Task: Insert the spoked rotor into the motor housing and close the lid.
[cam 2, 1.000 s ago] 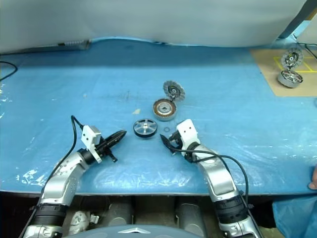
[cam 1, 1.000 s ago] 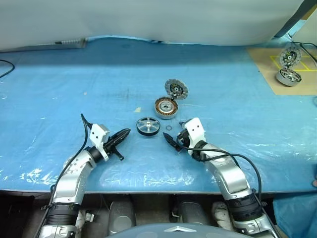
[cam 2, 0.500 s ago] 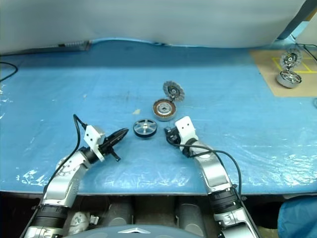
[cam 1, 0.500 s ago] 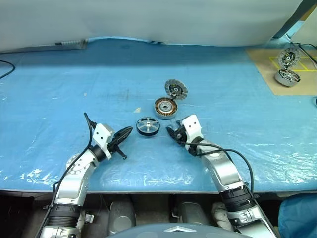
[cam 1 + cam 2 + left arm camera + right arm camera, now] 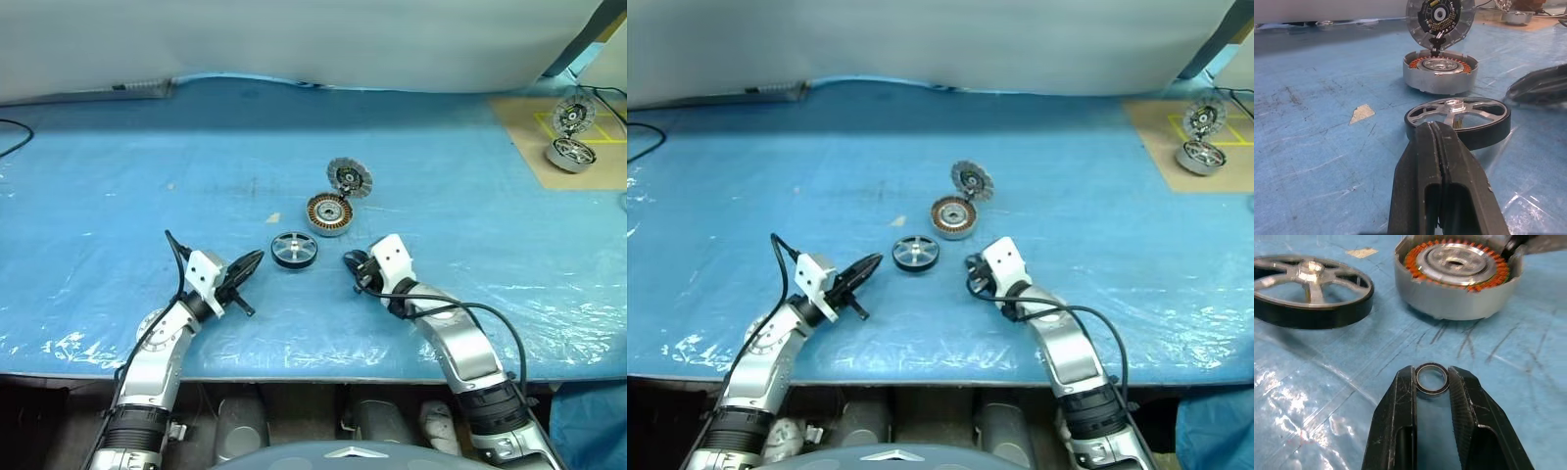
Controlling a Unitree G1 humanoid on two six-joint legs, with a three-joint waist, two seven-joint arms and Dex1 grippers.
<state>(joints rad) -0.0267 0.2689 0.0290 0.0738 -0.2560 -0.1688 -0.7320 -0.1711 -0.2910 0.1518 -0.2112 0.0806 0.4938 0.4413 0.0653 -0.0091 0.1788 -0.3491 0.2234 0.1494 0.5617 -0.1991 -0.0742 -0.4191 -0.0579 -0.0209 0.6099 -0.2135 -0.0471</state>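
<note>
In the right wrist view the lid (image 5: 1542,242) is cut off at the frame's corner, only a sliver showing, and the spoked rotor (image 5: 1308,291) runs off the side. On the desk's (image 5: 118,176) far corner a second motor (image 5: 570,149) is too small to make out in detail.

Spoked rotor (image 5: 293,249) lies on table (image 5: 118,186), motor housing (image 5: 329,213) just behind and right of it, lid (image 5: 349,177) standing open behind housing. Small ring (image 5: 1431,378) sits between right gripper (image 5: 1432,382) fingers, in front of housing.
</note>
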